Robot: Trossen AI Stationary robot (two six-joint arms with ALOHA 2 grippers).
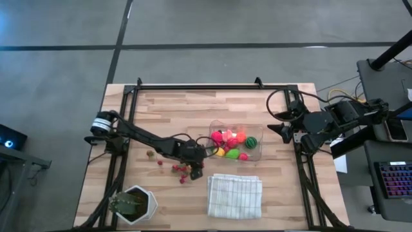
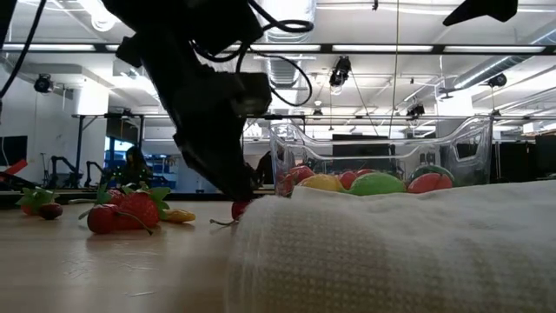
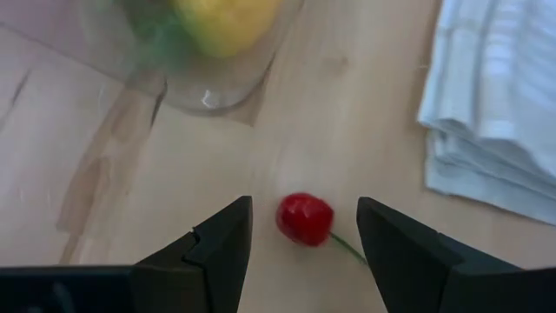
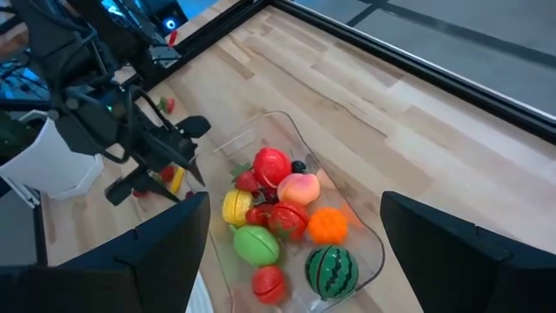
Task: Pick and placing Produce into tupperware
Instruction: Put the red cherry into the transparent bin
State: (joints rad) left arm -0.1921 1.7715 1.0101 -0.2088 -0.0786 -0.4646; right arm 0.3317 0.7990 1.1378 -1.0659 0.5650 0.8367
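The tupperware (image 1: pixel 256 154), clear, shallow and rectangular with rounded corners, sits upright on the table and holds pink, orange, yellow, green and red produce (image 1: pixel 226 138) plus a striped dark green ball (image 4: pixel 331 270). Small red berries (image 1: pixel 179 170) lie loose on the wood just beside it; one red berry (image 3: pixel 304 218) lies apart, near its corner.

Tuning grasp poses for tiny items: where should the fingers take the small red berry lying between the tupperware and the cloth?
Grip the red berry across its round body, from straight above. The left gripper already straddles it open. Its thin green stem trails sideways, too slight to hold.
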